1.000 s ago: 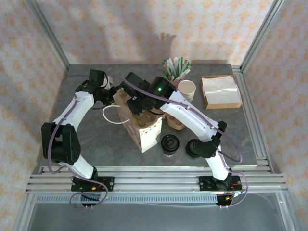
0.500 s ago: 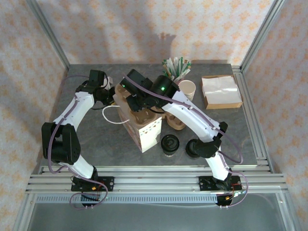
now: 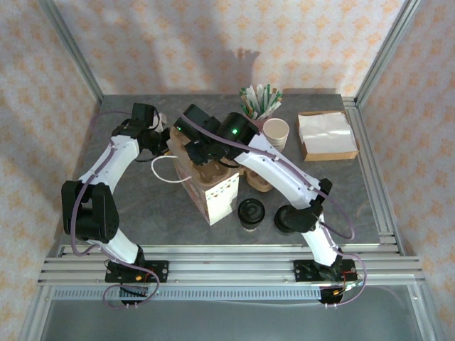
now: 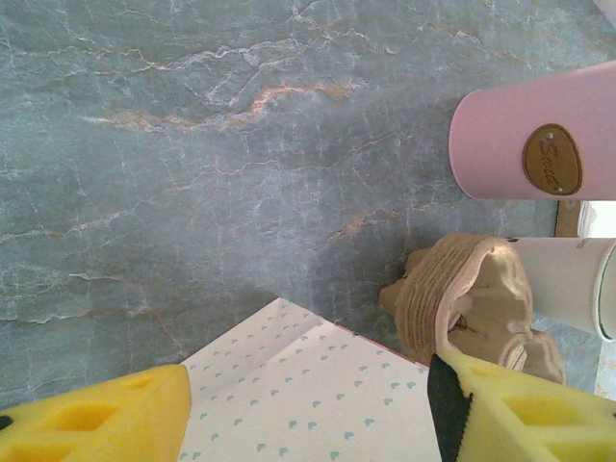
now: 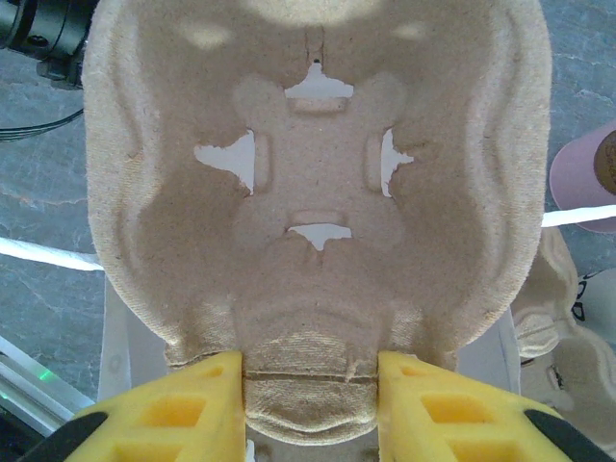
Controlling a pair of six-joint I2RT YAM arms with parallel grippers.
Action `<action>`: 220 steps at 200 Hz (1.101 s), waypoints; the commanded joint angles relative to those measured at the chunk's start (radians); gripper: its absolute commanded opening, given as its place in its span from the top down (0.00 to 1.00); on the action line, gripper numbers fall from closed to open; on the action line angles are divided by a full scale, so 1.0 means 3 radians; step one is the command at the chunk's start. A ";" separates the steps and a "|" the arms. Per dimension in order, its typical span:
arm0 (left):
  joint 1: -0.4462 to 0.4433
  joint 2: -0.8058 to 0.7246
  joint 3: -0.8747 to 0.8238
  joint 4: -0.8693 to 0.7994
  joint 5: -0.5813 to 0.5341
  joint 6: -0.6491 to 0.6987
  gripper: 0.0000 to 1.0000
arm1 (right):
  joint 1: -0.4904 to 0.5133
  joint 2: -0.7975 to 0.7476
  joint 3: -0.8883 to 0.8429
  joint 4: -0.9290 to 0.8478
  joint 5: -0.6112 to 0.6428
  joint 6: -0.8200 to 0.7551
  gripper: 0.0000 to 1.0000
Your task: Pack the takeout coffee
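- The left claw (image 4: 308, 404) squeezes one end of the paper bag (image 3: 222, 197) and holds it on the table (image 3: 163, 206).
- In the middle of the top view, the right claw (image 5: 310, 371) pinches the middle bridge of the empty brown cup carrier (image 5: 318, 173), right over the bag's mouth.
- I think this step is putting the carrier into the bag. Next it should go down flat and not catch the bag's edge.
- The takeout coffee (image 3: 250, 212) stands on the table, just to the lower right of the bag. It is not packed yet.
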 commanded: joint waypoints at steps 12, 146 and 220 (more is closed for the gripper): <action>0.0018 -0.0099 -0.0033 -0.0034 -0.0035 0.0090 0.33 | -0.0001 -0.0006 -0.0047 -0.0025 0.0103 -0.0005 0.65; 0.0020 -0.0085 -0.0025 -0.0050 -0.0064 0.0101 0.33 | 0.0000 -0.0150 -0.0372 0.0001 0.0006 0.0090 0.66; 0.0017 -0.0073 -0.0020 -0.0069 -0.0108 0.0115 0.33 | 0.0000 -0.0174 -0.0451 0.0005 -0.0055 0.0135 0.66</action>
